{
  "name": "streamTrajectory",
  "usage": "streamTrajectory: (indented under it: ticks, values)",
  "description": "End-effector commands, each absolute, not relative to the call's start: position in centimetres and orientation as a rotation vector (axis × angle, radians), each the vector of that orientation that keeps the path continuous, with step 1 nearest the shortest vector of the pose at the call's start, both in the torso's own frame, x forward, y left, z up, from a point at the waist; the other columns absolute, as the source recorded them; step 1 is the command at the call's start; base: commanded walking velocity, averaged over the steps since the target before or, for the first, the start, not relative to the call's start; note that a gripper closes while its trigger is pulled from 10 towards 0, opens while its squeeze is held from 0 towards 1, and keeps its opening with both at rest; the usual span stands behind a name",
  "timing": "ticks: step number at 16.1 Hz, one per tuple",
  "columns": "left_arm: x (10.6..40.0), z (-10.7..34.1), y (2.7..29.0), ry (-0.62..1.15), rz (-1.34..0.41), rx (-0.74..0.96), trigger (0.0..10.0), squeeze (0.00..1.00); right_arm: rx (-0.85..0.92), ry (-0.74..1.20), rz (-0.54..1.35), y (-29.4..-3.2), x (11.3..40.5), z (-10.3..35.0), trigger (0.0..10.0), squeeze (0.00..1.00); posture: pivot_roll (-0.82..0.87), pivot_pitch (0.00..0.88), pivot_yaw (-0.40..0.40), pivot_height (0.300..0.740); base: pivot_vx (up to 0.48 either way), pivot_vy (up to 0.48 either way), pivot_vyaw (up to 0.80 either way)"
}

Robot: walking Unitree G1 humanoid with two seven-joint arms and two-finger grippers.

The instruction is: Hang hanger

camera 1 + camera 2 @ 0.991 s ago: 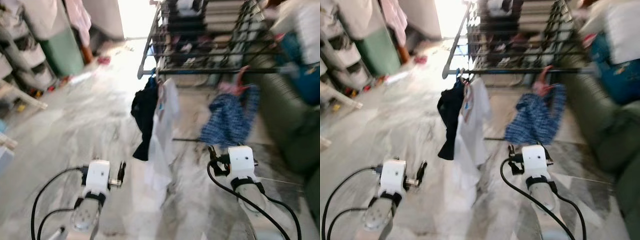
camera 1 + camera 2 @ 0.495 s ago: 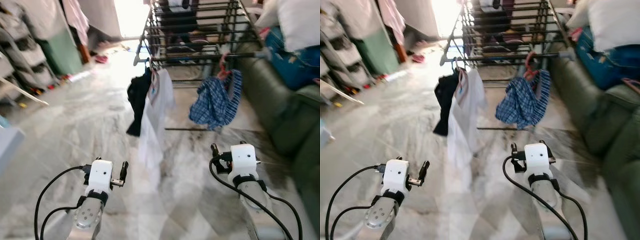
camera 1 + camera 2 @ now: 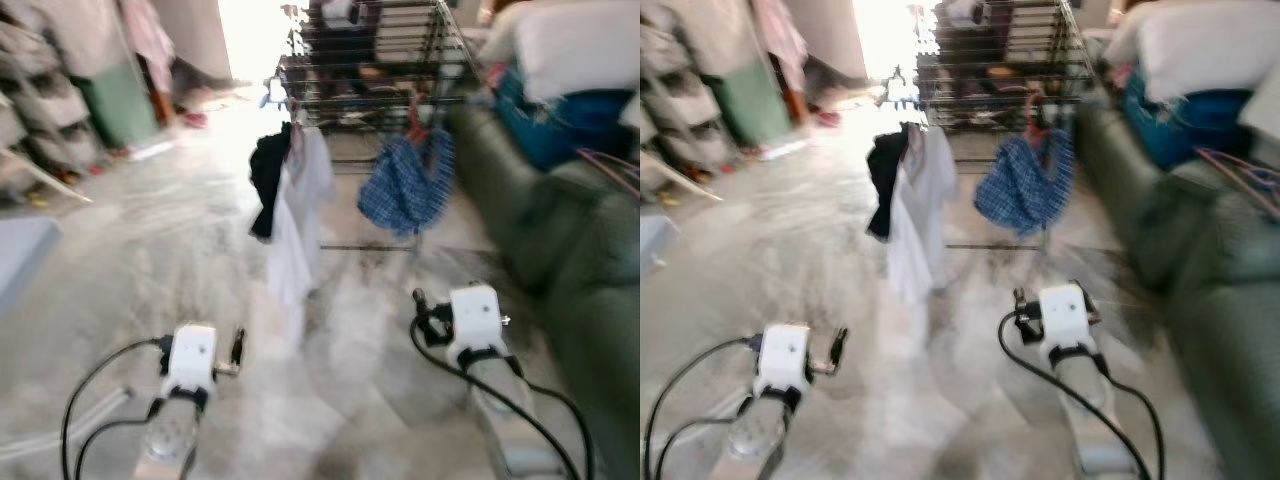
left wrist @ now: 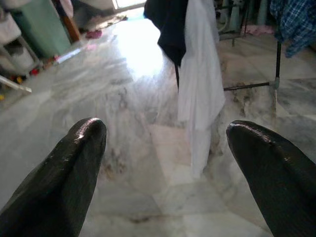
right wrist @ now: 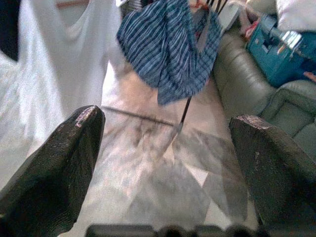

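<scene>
Hanging vertically from rack: white shirt, blue plaid shirt.

A pale marble floor with grey veining fills the lower and left parts of the head views, brightest in the upper middle where light falls in. On it, in the upper middle, stands a dark metal drying rack; one of its thin black foot bars lies flat on the tiles. A dark garment, a white shirt and a blue checked shirt hang from the rack's front rail. Along the right edge a dark green sofa rests on the floor. At the upper left, a green bin and blurred shelving stand on it.
</scene>
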State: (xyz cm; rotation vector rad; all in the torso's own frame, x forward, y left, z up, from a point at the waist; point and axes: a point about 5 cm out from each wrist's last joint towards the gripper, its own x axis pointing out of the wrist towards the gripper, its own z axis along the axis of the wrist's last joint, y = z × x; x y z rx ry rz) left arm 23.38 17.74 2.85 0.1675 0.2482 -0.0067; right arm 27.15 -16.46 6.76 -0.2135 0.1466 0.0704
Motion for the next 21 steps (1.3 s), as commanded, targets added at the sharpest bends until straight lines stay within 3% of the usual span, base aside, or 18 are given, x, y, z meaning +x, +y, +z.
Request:
streamTrajectory:
  ticks: [1,8,16,19,21]
  values:
    - [23.6,3.1,18.8,0.236,0.054,0.164,10.0,0.00,-0.210,0.103,0.115,-15.2,28.1,7.7,10.0,0.13,-0.07,0.000,0.029,0.740,0.000,0.000,0.00]
    - [23.2,2.7,19.6,0.244,0.125,0.047,10.0,0.00,-0.233,0.089,0.144,-14.7,28.5,7.7,10.0,0.06,-0.08,0.000,0.040,0.740,0.000,0.000,0.00]
    - [21.2,1.8,20.2,0.257,0.248,0.017,10.0,0.00,-0.254,0.092,0.279,-12.8,29.6,7.7,10.0,0.05,0.00,0.000,-0.074,0.740,0.000,0.000,0.00]
    - [21.8,2.6,20.1,0.212,0.207,0.049,10.0,0.00,-0.218,0.089,0.238,-13.1,29.8,7.6,10.0,0.06,0.00,0.000,-0.065,0.740,0.000,0.000,0.00]
    - [21.9,3.5,19.5,0.159,0.127,0.060,10.0,0.00,-0.173,0.094,0.131,-14.8,29.3,7.3,10.0,0.07,0.00,0.000,-0.058,0.740,0.000,0.000,0.00]
